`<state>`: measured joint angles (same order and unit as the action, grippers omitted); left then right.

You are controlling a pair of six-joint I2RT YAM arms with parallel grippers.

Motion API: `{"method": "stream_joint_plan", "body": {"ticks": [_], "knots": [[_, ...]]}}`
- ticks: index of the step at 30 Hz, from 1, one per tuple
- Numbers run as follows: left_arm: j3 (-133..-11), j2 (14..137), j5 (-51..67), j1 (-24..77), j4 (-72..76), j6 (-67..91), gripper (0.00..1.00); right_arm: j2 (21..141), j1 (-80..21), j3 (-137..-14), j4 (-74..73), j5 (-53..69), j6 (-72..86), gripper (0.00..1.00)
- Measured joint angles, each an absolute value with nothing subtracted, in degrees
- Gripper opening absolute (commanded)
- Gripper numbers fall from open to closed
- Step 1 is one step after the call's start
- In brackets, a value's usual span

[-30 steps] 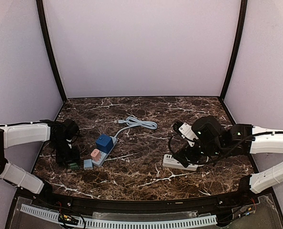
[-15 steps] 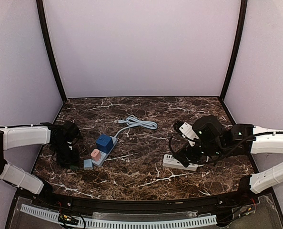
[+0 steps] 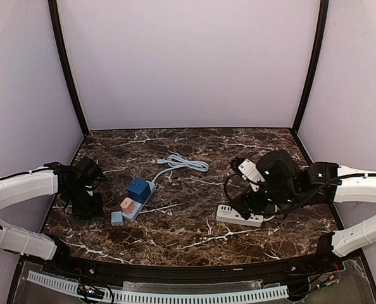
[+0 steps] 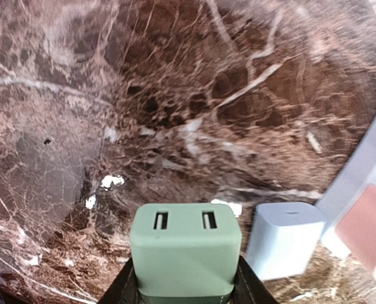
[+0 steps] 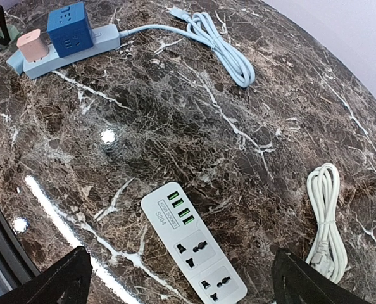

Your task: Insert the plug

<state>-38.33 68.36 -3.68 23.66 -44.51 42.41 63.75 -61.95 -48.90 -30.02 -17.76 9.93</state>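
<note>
green plug (image 4: 185, 240) clamped in left pincer (image 4: 186, 286), pale blue adapter (image 4: 283, 239) at its three o'clock, right pincer (image 5: 180, 263) spread wide

The green plug (image 4: 185, 253) between the black fingers (image 4: 250, 286) of the left gripper (image 4: 185, 282) is smooth, matt plastic, and the fingers look matt as well. The tabletop (image 4: 175, 95) under it is dark brown marble-look stone with white veins, polished and throwing back bright glints. Just right of that gripper, the pale blue adapter (image 4: 283, 237) has a satin plastic skin. Below the right gripper (image 5: 181, 272), the white power strip (image 5: 194, 250) is smooth, faintly glossy plastic; to its right the white cable (image 5: 327, 215) looks smooth and rubbery.
</note>
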Motion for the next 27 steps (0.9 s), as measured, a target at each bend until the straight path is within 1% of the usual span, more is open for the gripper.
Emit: {"method": "stream_joint_plan", "body": {"ticks": [1, 2, 4, 6, 17, 21, 27], "knots": [[-38.85, 67.7, -3.77, 23.77, -45.1, 42.41, 0.14, 63.75, -61.95, -49.12, -30.02, -17.76, 10.0, 0.99], [-39.66, 66.83, -3.9, 23.92, -45.84, 42.39, 0.09, 63.75, -61.95, -49.47, -30.04, -17.76, 10.11, 0.99], [-41.69, 65.06, -4.16, 24.25, -47.42, 42.13, 0.03, 63.75, -61.95, -50.11, -30.11, -17.76, 10.39, 0.99], [-44.25, 63.29, -4.29, 24.53, -48.93, 41.32, 0.01, 63.75, -61.95, -50.87, -30.24, -17.72, 10.68, 0.99], [-58.72, 58.35, -4.99, 28.05, -53.39, 32.64, 0.01, 63.75, -61.91, -55.33, -31.2, -14.72, 14.09, 0.99], [-61.08, 57.52, -3.88, 30.22, -52.31, 29.45, 0.01, 63.77, -61.49, -58.41, -33.01, -12.62, 15.2, 0.99], [-63.07, 59.13, -2.22, 36.49, -48.27, 24.18, 0.01, 64.07, -58.17, -64.64, -35.92, -6.37, 16.62, 0.99]]}}
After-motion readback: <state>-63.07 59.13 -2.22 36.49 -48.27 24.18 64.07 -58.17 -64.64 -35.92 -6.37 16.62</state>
